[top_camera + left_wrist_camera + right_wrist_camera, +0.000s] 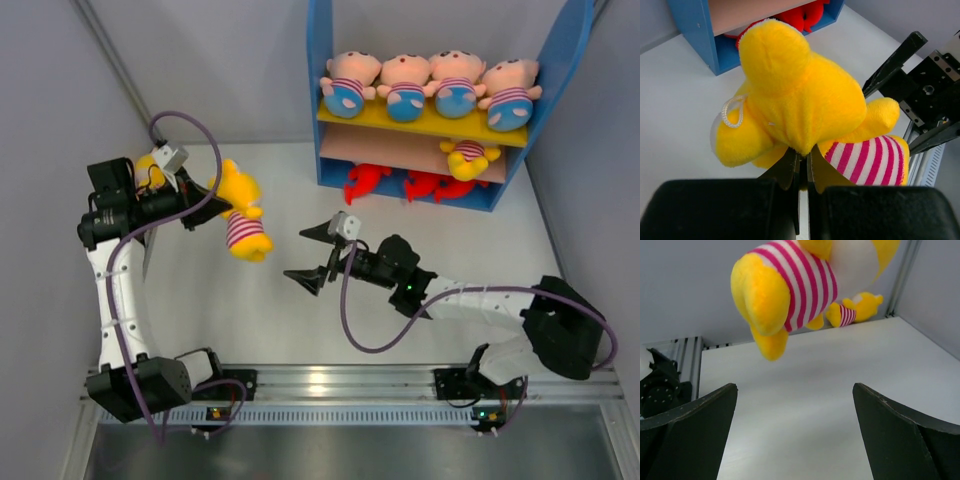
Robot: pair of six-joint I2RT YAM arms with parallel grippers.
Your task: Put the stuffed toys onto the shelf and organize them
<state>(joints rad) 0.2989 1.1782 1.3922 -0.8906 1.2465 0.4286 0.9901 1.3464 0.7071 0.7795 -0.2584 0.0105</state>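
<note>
My left gripper [212,196] is shut on a yellow figure in a red-striped shirt [241,222] and holds it in the air left of the shelf [322,110]. In the left wrist view the jaws [802,156] pinch its yellow plush [800,95]. My right gripper [312,255] is open and empty, just right of and below the held toy, which hangs above it in the right wrist view [790,282]. Several boy dolls [430,82] sit on the yellow upper board. One yellow figure [470,158] lies on the pinkish middle board. Red lobsters [405,184] lie on the blue base.
Another yellow figure [149,170] lies on the table by the left wall, behind my left arm; it also shows in the right wrist view [854,312]. Grey walls close in on the left and right. A metal rail [340,380] runs along the near edge.
</note>
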